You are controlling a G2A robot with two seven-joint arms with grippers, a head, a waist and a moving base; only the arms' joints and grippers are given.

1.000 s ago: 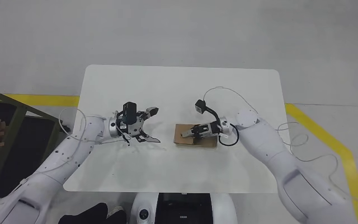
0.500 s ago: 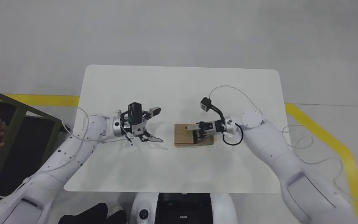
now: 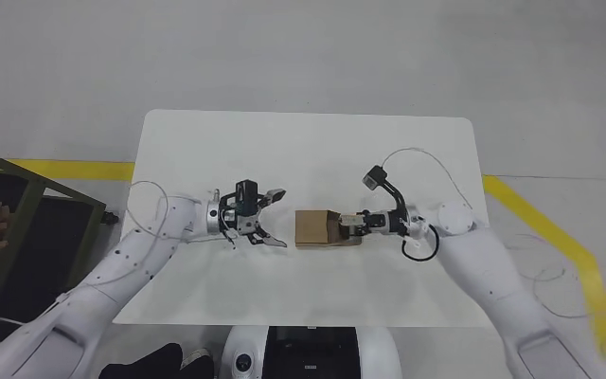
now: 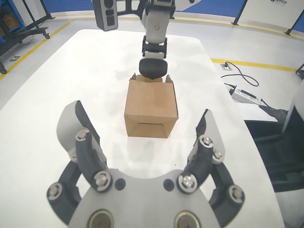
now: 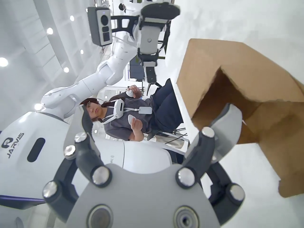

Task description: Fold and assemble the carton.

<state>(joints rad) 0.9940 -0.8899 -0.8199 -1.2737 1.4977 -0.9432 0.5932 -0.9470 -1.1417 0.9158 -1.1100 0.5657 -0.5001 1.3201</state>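
**Item 1, carton** [image 3: 314,227]: brown cardboard, lying on its side on the white desk [image 3: 303,142], near the middle, between my two hands. Its closed end, which has a slot-and-tab seam, faces my left hand. Its open end, with the flaps loose, faces my right.

**Item 2, my left hand** [image 3: 280,219]: released, with the fingers spread wide. It is level with the carton's closed end, near it but apart, and grasps nothing.

**Item 3, my right hand** [image 3: 347,223]: released, with the fingers apart, at the carton's open end. One finger [image 5: 228,119] sits inside the mouth of the carton and the other is outside it. The inner finger seems to touch the cardboard, though I cannot tell for certain.
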